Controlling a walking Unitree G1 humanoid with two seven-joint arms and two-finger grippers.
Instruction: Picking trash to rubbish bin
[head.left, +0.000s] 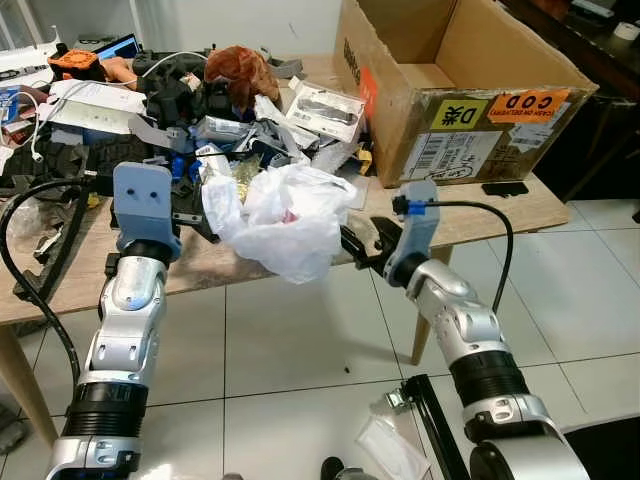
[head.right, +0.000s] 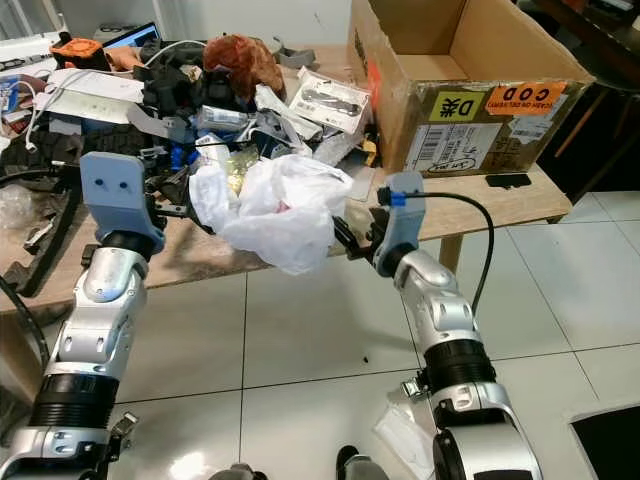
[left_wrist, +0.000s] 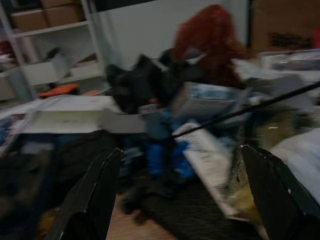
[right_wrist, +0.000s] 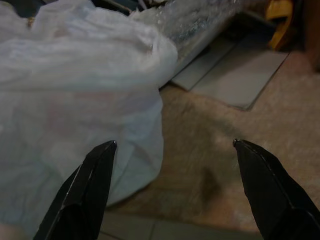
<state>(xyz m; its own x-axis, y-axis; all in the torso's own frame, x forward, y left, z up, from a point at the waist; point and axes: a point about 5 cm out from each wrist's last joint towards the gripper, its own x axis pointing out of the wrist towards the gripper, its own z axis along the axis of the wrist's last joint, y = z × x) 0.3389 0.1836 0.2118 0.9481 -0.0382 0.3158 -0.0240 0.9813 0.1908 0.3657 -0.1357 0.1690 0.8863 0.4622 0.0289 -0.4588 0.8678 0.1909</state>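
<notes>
White floor tiles (head.left: 290, 350) run under a wooden table (head.left: 505, 215) piled with clutter. At the table's front edge sits a crumpled white plastic bag (head.left: 285, 215), bulging and partly hanging over the edge toward the floor; something pink shows faintly through it. The right gripper (right_wrist: 172, 145) is just beside the bag on its right, fingers spread wide and empty, one fingertip close against the plastic and the other over bare tabletop. The left gripper (left_wrist: 182, 152) is at the bag's other side, over the heaped clutter, its fingers also wide apart and holding nothing; the view from that wrist is blurred.

Behind the bag lies a tangle of black straps, blue parts and packaged items (head.left: 325, 105), with a crumpled reddish-brown plastic bag (head.left: 243, 70) at the back. A large open cardboard box (head.left: 460, 85) with yellow and orange stickers stands on the table's right end, a flat black object (head.left: 505, 188) just in front of it.
</notes>
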